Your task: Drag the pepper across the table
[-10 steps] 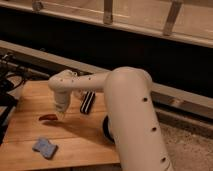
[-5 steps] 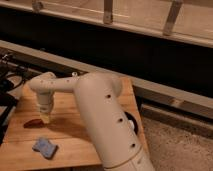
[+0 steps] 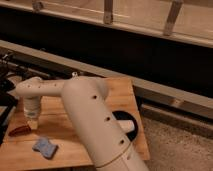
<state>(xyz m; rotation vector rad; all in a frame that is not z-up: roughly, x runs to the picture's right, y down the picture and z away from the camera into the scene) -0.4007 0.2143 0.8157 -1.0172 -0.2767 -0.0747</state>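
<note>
Claw (image 3: 33, 125) beside one pepper (image 3: 19, 130), one sponge (image 3: 45, 147) near.

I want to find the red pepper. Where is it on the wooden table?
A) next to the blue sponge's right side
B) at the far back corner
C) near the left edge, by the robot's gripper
C: the pepper lies near the left edge of the wooden table, right beside the tip of the gripper, with the blue sponge closer to the camera.

Worktop (image 3: 125, 95): pepper (image 3: 20, 130) at left edge; claw (image 3: 33, 125) just right, possibly touching; sponge (image 3: 45, 147) nearer front.
</note>
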